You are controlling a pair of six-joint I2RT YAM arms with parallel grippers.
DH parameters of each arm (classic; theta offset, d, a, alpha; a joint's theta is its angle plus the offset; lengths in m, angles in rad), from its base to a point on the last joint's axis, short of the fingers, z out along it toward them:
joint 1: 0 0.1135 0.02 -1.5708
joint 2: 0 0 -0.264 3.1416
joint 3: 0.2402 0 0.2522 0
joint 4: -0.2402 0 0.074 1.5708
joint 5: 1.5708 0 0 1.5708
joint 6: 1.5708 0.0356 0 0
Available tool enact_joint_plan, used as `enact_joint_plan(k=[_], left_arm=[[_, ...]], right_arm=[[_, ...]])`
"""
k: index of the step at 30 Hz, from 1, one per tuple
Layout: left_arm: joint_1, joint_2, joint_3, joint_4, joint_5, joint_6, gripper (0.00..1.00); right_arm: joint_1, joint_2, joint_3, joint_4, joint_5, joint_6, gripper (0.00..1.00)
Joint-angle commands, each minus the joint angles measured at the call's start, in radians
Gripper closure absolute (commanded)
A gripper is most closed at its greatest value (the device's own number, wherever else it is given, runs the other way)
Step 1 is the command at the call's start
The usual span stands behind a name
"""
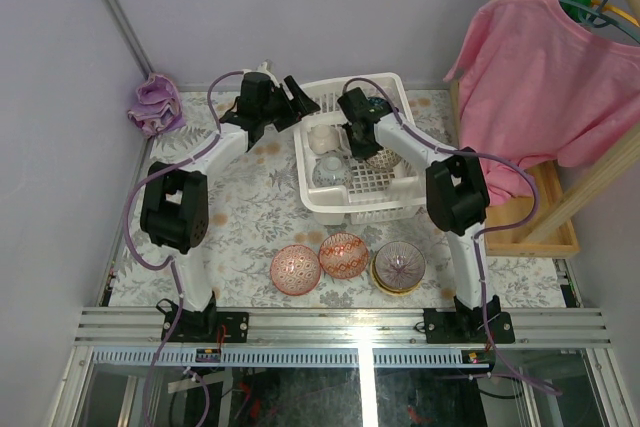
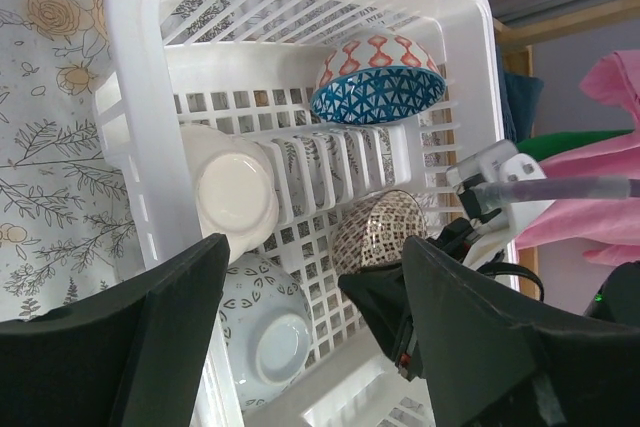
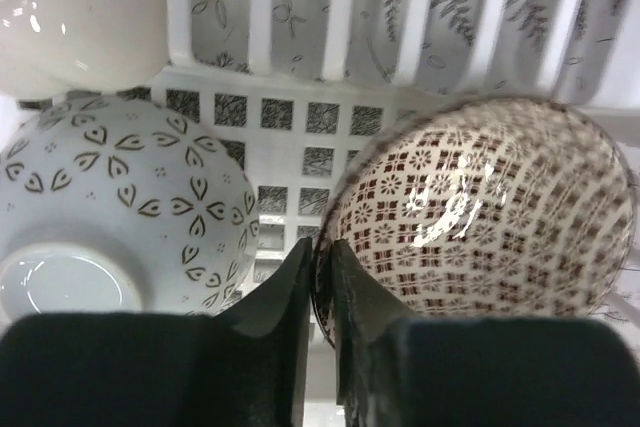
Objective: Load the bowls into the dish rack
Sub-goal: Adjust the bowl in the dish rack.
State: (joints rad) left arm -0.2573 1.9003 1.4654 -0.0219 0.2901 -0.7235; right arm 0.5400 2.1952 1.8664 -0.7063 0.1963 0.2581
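Nearest you, three bowls sit in a row on the table, just in front of the rack. The pink bowl is on the left, the red bowl is in the middle, and the yellow bowl is on the right. The pink and red ones touch. No gripper is near them.

Next comes the rack, with four bowls inside. Your right gripper reaches down into it. Its fingers are almost together, pinching the rim of the brown bowl. That bowl is tipped up on its edge, so you see its shiny inside. The pale bowl lies just left of the gripper, bottom up. The cream bowl lies behind it, bottom up as well.

Farther back, the blue bowl leans on its side by the far wall.

Your left gripper hangs above the rack's far left side. Its fingers are wide apart and hold nothing.
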Motion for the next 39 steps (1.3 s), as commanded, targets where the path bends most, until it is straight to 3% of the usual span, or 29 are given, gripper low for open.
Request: enact_joint_plan(k=[1,5,12,17,22,29,39], left_arm=[[0.020,0.003,-0.042,-0.049,-0.010,0.037,0.29],[0.022,0.005,-0.042,-0.053,-0.010,0.042,0.29],[0.021,0.026,-0.012,-0.075,0.012,0.052,0.29],[0.020,0.037,0.004,-0.085,0.015,0.058,0.29],[0.019,0.052,0.023,-0.096,0.016,0.061,0.29],[0.012,0.069,0.047,-0.111,0.013,0.068,0.29],[-0.007,0.092,0.079,-0.129,0.006,0.076,0.30]], right_arm=[[0.008,-0.019,0.073,-0.022,0.020,-0.033,0.92],[-0.013,-0.095,0.077,0.018,-0.059,-0.034,1.00],[-0.170,-0.289,-0.083,0.286,-0.466,0.093,1.00],[-0.288,-0.329,-0.180,0.566,-0.722,0.230,1.00],[-0.372,-0.256,-0.268,0.969,-0.997,0.515,1.00],[-0.382,-0.172,-0.352,1.330,-1.097,0.800,1.00],[-0.384,-0.116,-0.387,1.323,-1.103,0.815,1.00]])
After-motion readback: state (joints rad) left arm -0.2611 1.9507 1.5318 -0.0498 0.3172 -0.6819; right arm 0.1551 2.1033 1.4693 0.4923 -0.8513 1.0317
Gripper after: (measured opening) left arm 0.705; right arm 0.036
